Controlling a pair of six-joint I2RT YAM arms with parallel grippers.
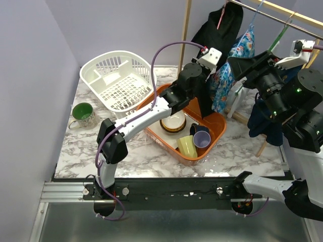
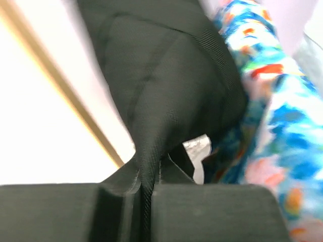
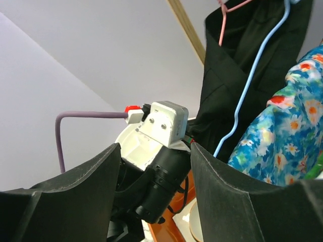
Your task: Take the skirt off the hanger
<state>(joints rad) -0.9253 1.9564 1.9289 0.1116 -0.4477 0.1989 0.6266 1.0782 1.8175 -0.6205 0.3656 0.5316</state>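
Left wrist: left end effector (image 2: pixel 145 201) clamped on black garment (image 2: pixel 166 85); white label (image 2: pixel 198 148) unreadable. Right end effector (image 3: pixel 155 156) spread, empty.

black skirt (image 1: pixel 224 30) hangs from a thin pink hanger (image 3: pixel 221 27), folds drooping straight down.

Top camera high, looking down; wrist cameras close, upward; share black garment (image 1: pixel 224 25).

White basket (image 1: pixel 117 80), green mug (image 1: pixel 82 114), orange tray (image 1: pixel 216 124) of cups (image 1: pixel 187 146) on marble table (image 1: pixel 151 157).
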